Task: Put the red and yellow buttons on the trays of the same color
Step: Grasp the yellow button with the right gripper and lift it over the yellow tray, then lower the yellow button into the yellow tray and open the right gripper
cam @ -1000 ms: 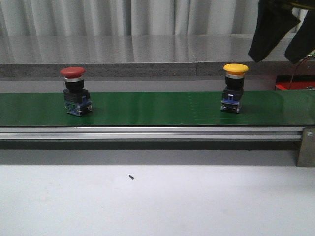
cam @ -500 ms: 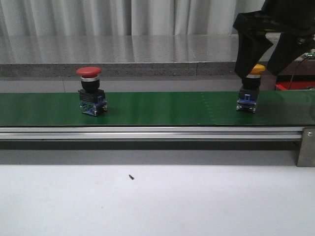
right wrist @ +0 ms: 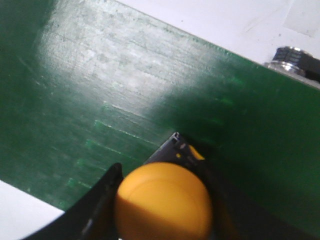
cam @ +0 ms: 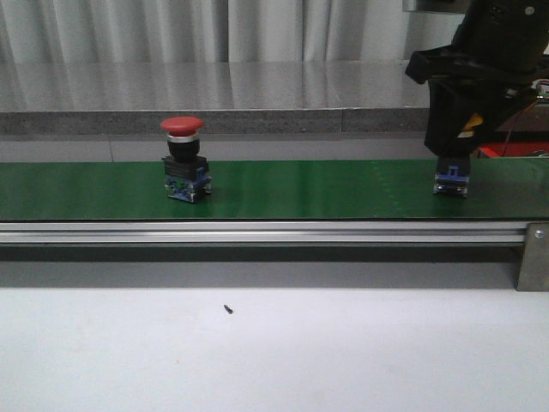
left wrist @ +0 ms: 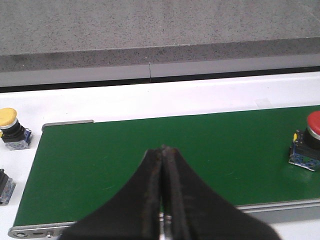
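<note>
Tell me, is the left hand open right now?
No, in the left wrist view the left hand's two fingers are pressed together with nothing between them.

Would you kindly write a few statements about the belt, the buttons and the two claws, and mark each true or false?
1. The red button stands upright on the green belt. True.
2. The right claw is around the yellow button. True.
3. The left claw is wide open. False: its fingers are pressed together.
4. The red button lies on its side. False: it is upright.
5. The left claw holds the red button. False: it holds nothing.
</note>
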### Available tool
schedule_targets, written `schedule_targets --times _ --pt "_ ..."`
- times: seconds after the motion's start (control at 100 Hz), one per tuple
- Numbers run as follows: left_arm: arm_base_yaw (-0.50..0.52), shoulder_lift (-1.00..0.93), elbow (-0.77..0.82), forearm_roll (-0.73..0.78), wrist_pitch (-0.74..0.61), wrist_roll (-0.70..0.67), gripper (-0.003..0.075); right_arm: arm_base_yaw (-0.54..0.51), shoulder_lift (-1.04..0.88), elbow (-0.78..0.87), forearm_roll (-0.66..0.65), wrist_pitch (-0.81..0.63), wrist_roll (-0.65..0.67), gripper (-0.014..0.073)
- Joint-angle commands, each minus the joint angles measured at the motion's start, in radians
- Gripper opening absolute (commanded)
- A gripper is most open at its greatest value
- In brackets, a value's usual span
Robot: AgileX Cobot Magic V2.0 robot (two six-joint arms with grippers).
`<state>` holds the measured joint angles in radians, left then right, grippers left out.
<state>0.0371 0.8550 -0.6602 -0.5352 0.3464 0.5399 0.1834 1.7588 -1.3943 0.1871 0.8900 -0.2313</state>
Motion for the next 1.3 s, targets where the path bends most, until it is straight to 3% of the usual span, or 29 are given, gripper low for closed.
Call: schedule_targets --times 0.0,0.25,0.42,0.7,0.89,1.29 --pt "-0.008 -0.005 -0.027 -0.014 -0.068 0.002 -0.0020 -0.011 -0.067 -0.032 -0.008 0.033 0.029 0.0227" --pt "-0.008 -0.005 -0.027 -0.014 -0.068 0.002 -0.0020 -0.105 -0.197 -0.019 -0.046 0.125 0.054 0.0227" --pt "-0.008 -0.005 -0.027 -0.014 -0.068 0.002 -0.0020 -0.260 -0.289 0.064 -0.043 0.151 0.053 0.0227" --pt "-0.008 -0.005 -0.027 -0.014 -0.068 0.002 -0.0020 -0.506 -0.347 0.223 -0.039 0.070 0.027 0.0227" --pt "-0.008 -0.005 -0.027 -0.014 -0.068 0.002 -0.0020 -0.532 -0.336 0.270 -0.037 -0.052 0.020 0.0227" --pt "-0.008 -0.005 -0.027 -0.014 -0.068 0.002 -0.0020 -0.532 -0.137 0.270 -0.002 -0.118 0.015 0.0227"
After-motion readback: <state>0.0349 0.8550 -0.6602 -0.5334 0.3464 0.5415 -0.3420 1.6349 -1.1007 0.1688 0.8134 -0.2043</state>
